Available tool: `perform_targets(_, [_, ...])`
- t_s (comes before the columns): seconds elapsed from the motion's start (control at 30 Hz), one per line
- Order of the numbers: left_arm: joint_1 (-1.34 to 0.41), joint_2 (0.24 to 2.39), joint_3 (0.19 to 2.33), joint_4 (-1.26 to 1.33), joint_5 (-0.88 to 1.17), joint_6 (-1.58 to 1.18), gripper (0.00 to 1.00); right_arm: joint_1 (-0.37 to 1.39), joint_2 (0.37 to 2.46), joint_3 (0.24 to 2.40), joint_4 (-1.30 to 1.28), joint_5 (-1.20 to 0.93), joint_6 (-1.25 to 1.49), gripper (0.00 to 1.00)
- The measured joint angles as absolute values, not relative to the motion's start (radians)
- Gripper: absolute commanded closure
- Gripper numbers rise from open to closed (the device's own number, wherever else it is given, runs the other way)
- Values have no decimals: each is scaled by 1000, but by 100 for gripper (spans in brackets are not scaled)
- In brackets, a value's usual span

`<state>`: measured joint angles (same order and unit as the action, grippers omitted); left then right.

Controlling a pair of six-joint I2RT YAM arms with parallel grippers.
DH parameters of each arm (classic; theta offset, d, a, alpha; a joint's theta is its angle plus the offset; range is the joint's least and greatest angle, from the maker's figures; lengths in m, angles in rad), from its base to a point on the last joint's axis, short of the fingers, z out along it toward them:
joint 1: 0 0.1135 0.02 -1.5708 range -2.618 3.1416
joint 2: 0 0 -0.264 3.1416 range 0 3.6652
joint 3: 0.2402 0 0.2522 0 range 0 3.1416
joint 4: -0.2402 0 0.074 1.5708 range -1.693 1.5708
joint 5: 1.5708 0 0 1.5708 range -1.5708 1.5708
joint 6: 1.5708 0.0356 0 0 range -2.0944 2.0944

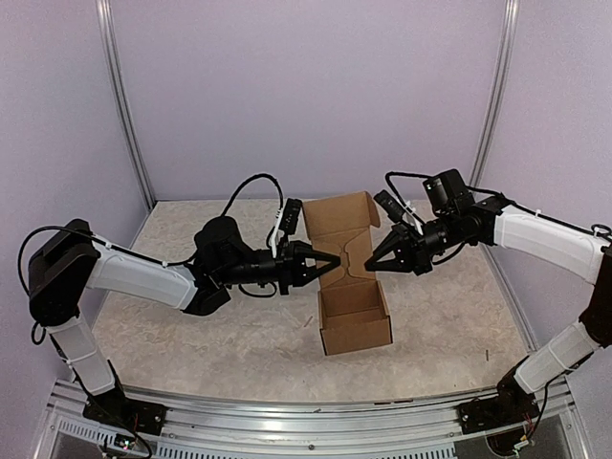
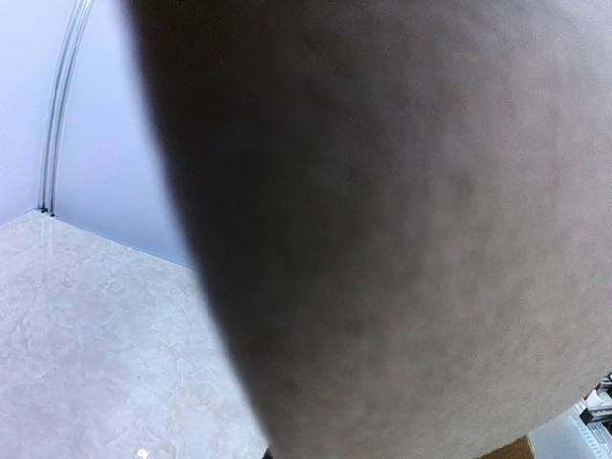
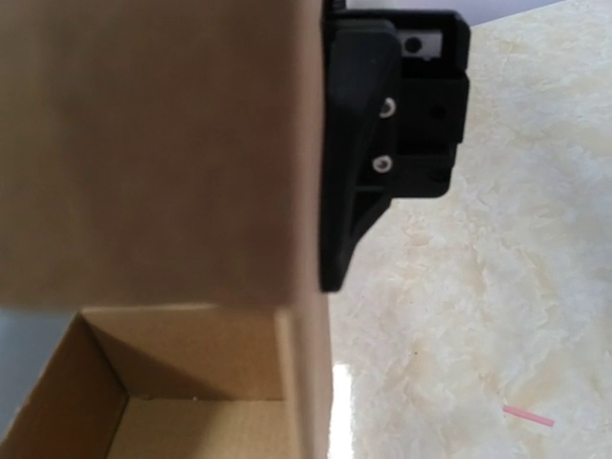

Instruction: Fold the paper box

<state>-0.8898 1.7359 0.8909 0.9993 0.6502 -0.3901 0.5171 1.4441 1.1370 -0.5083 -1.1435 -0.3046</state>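
Symmetry looked to me the key to this step. The box (image 1: 354, 311) sat mid-tabletop (image 1: 210, 335) between the arms, its tray formed and open-topped at the near end, its lid panel reaching away toward the back. The two pincers met it from either side at the waist, where lid joins tray. The right pincer (image 1: 375, 264) was pressed together on a lid flap: its wrist view showed one black finger (image 3: 359, 191) flat against the sheet, the other hidden behind the card. The left pincer (image 1: 330, 260) was also pressed together, tip well in from the lid's left edge. Its wrist view was filled by blurred brown board, so I could not tell whether it pinched anything. I judged the job to be turning the side flaps inward and bringing the lid over. For that I would have moved both sides evenly, bent along the creases rather than across a panel, and kept the tray from lifting. The card was plain matte brown and thin, with crisp straight walls and a notched outline at the waist. It looked stiff enough to hold a fold yet easy to kink. The tabletop was pale, marbled and smooth-looking, so I expected a light box to skid under a sideways push. A thin pink scrap (image 3: 528, 414) lay near the tray.
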Motion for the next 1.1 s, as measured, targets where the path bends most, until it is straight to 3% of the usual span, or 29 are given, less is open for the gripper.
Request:
perform_targets(0.07, [-890,1737,891,999,650,-386,100,517,1444,1135,-508,-1140,-305,100])
perform_targets(0.3, [-897,1732,891,892,635,-303,99,517,1444,1174,-612,-1076,-392,59])
perform_targets(0.5, [-900,1697,891,702,600,-164,96,517,1438,1418,-856,-910,-585,45])
perform_targets(0.73, [-905,1665,891,566,583,-18,91,524,1391,1483,-942,-747,-663,42])
perform_targets(0.97, [-907,1665,891,511,574,57,90,604,1471,1497,-958,-675,-673,41])
perform_targets(1.1, [-910,1665,892,478,567,89,90,668,1523,1521,-970,-641,-673,50])
